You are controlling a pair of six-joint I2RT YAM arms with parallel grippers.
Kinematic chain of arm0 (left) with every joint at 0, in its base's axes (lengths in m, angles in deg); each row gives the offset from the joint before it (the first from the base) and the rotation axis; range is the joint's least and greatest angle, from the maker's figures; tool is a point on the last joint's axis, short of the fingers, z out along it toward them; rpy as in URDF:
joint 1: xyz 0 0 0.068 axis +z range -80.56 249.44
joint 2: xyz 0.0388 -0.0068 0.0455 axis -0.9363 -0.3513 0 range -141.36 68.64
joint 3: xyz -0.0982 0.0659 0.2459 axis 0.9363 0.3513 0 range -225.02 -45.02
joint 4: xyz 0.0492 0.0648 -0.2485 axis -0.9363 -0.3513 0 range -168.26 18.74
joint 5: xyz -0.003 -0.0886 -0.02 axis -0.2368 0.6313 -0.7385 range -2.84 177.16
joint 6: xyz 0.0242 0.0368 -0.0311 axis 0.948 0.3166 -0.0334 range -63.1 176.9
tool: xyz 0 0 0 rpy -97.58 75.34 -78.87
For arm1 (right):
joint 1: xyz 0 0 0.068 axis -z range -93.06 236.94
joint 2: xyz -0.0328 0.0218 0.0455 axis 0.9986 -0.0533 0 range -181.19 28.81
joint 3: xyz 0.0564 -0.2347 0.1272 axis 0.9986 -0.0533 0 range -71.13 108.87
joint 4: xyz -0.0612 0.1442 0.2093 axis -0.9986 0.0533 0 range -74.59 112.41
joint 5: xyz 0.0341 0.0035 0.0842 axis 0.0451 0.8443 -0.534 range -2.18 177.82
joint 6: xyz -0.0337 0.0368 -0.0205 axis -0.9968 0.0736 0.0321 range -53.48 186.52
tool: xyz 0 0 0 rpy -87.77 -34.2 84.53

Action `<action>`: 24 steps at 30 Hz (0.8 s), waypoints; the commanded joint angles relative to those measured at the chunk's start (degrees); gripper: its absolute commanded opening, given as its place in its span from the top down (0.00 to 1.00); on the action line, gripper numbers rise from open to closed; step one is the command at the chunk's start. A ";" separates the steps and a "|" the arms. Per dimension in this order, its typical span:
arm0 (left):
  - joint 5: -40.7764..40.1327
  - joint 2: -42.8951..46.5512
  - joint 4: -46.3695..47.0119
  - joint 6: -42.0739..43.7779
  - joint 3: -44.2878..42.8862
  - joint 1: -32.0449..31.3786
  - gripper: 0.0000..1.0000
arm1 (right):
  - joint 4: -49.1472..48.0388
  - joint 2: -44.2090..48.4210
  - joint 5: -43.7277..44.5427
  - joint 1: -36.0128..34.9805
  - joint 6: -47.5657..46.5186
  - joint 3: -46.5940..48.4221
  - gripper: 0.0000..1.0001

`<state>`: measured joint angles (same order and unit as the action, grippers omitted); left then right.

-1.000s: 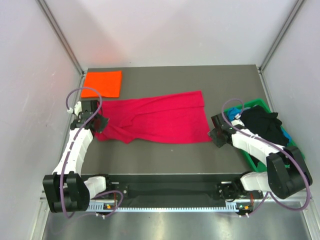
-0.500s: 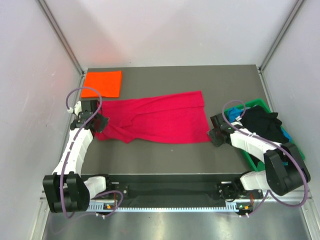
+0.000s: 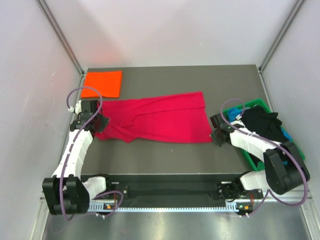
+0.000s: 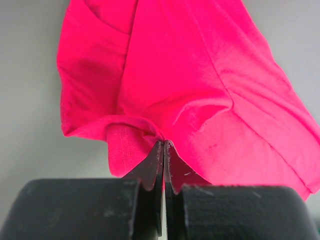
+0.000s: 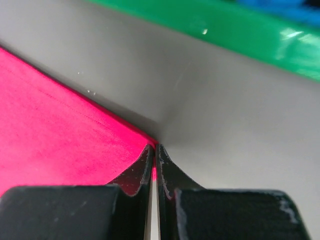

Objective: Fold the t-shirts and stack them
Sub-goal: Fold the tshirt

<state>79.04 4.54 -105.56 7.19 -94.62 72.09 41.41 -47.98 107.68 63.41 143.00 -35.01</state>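
Note:
A crimson-red t-shirt (image 3: 160,120) lies spread across the middle of the table, wrinkled at its left end. My left gripper (image 3: 100,123) is shut on the bunched left end of the red t-shirt (image 4: 190,90). At the shirt's near right corner, my right gripper (image 3: 216,135) is shut on the red t-shirt's corner (image 5: 75,135), red cloth showing between the closed jaws. A folded bright orange t-shirt (image 3: 102,83) lies flat at the far left corner. Black (image 3: 260,122) and blue (image 3: 233,114) t-shirts are heaped in the green bin.
The green plastic bin (image 3: 255,102) stands at the table's right edge, close behind my right arm; its rim (image 5: 240,35) shows in the right wrist view. White walls close in the table on three sides.
My right gripper has closed on the red t-shirt's near right corner; it stood open a second ago. The left gripper kept its hold and barely moved.

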 commanded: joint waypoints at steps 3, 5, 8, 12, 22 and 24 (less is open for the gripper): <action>0.83 4.06 0.73 2.08 -0.85 -2.21 1.00 | 5.55 4.11 7.47 -0.47 -7.92 2.46 1.00; 0.91 3.54 1.25 2.16 -0.50 -2.48 1.00 | 3.20 3.93 7.92 -0.47 -12.04 2.82 1.00; 1.88 0.57 2.13 2.60 -0.49 -2.48 1.00 | -0.41 2.36 6.61 -0.11 -18.01 4.39 1.00; 2.50 -4.10 2.22 3.57 -2.34 -2.48 1.00 | -3.50 -1.86 5.02 -0.11 -26.29 11.68 1.00; -2.07 -14.56 3.37 7.26 -10.59 -2.48 1.00 | 0.63 -21.11 -1.04 2.96 -38.52 31.28 1.00; -2.60 -16.93 3.28 7.70 -12.70 -2.48 1.00 | 0.55 -23.12 -1.92 3.49 -39.05 32.96 1.00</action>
<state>78.47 -10.47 -104.60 12.72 -103.39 69.71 40.36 -68.72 107.68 65.66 107.88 -5.31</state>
